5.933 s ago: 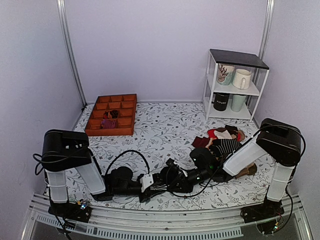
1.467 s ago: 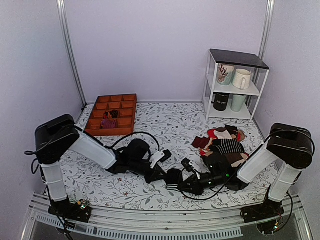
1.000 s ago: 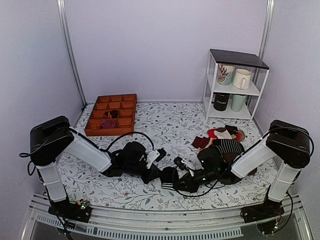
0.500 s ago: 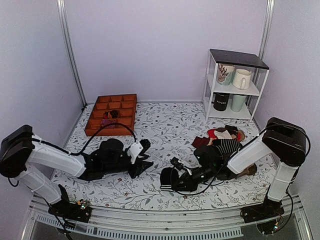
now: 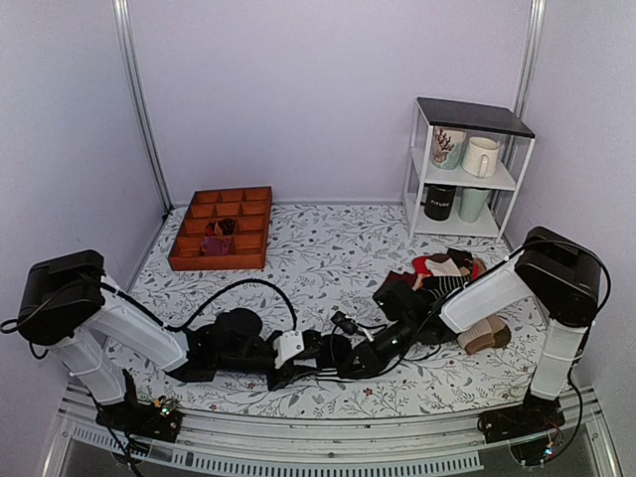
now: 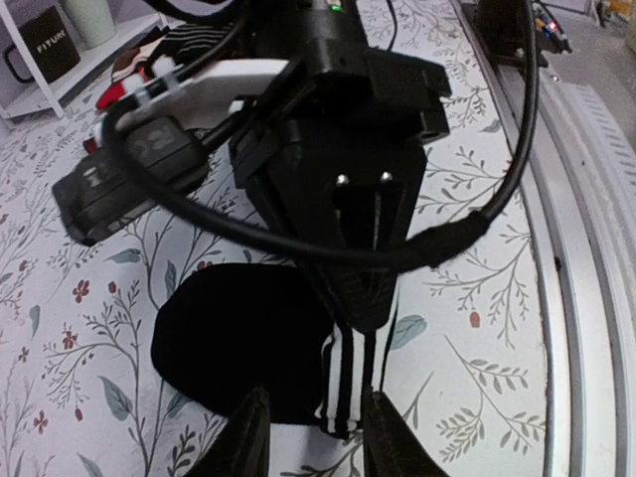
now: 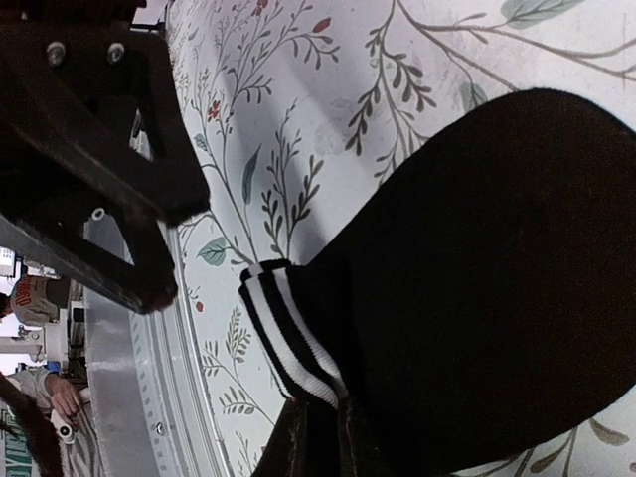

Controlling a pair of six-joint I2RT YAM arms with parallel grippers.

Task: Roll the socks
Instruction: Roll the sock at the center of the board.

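Cloth printed with leaves and flowers covered the bench (image 5: 328, 248), and both arms lay low across its near half, meeting close to the middle of the front edge. The left arm (image 5: 139, 333) rose from its base to a high elbow at the far left, then sloped down and rightward until its wrist was almost on the cloth. The right arm (image 5: 487, 288) mirrored it, folding at the upper right and reaching down and leftward. At the back right stood a white shelf (image 5: 467, 169) holding mugs; at the back left lay an orange tray (image 5: 224, 229) of compartments; a heap of clothes (image 5: 442, 278) sat just behind the right forearm. The left hand (image 6: 316, 442) was released, its two fingers (image 6: 248, 437) standing apart on either side of the striped end without clamping it. The right hand (image 7: 323, 437) was clenched, its tips pinching the fabric at that same cuff. The socks (image 6: 238, 343) lay flat on the bench between the two hands, black, with the white stripes (image 6: 348, 388) at the end nearest the left hand.
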